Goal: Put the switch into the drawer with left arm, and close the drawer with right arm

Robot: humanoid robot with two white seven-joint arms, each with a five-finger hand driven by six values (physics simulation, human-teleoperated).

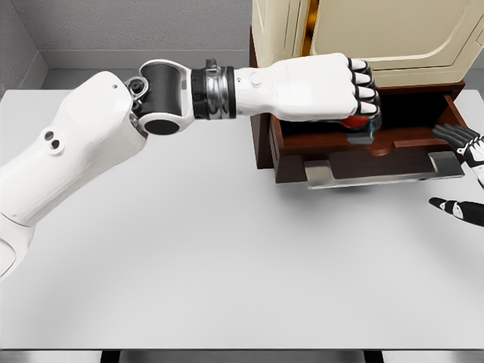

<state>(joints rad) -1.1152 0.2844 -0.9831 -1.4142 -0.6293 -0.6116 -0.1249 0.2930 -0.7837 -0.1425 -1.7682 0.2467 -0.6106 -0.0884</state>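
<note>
Two white arms are in view. Reaching in from the left, the left arm stretches nearly level across the table [227,287], its left hand [344,94] knuckles-up over the open drawer [412,140]. Fingers [363,92] are curled tight around the switch [355,125]; only a red patch and a teal edge show beneath them, inside the drawer's cavity. Orientation and long axis of the switch cannot be judged. A cream cabinet [363,34] stands directly above the drawer. The right hand [463,174] sits at the right edge beside the drawer front, fingers spread, holding nothing.
</note>
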